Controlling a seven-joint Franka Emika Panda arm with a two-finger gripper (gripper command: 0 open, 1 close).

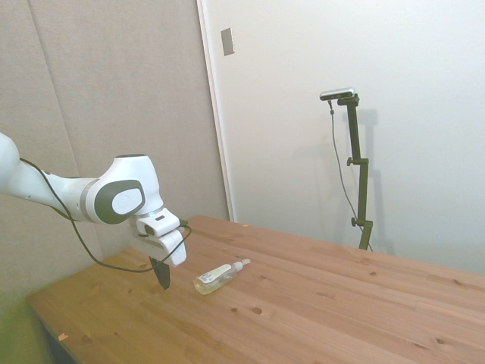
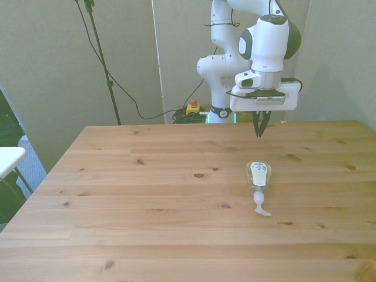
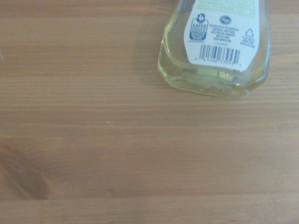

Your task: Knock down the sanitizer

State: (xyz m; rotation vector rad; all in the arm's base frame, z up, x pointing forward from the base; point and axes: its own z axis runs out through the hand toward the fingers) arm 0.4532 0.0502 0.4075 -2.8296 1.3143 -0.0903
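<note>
1. Sanitizer (image 1: pixel 218 276) down on its side on the wooden table (image 1: pixel 318 318), lower centre of the side view, narrow cap aimed toward the frame's right and slightly up.
2. In the front view, same bottle (image 2: pixel 259 178) right of centre and a little below mid-height, base toward the top of the frame, cap toward the bottom, whitish label facing up.
3. Pale yellowish liquid visible through the clear plastic in both wide views.
4. Gripper (image 1: pixel 163 277) at lower left of the side view, hanging from the white arm (image 1: pixel 114 199), dark fingertips pointing down and raised above the boards.
5. In the front view, gripper (image 2: pixel 259 126) in the upper right of centre, directly above the bottle in the frame, with bare table between the two; no contact.
6. Jaws closed: dark fingers drawn together to a single narrow point in the front view, nothing held between them.
7. Black cable (image 1: pixel 83 243) looping from the arm down toward the wrist at the left of the side view.
8. Wrist view: base end of the bottle (image 3: pixel 215 51) in the upper right of the frame, lying flat on the wood grain, label with barcode and small print facing the camera, upper part cut off by the frame edge.
9. Dark knot in the wood (image 3: pixel 21 175) at the wrist view's lower left.
</note>
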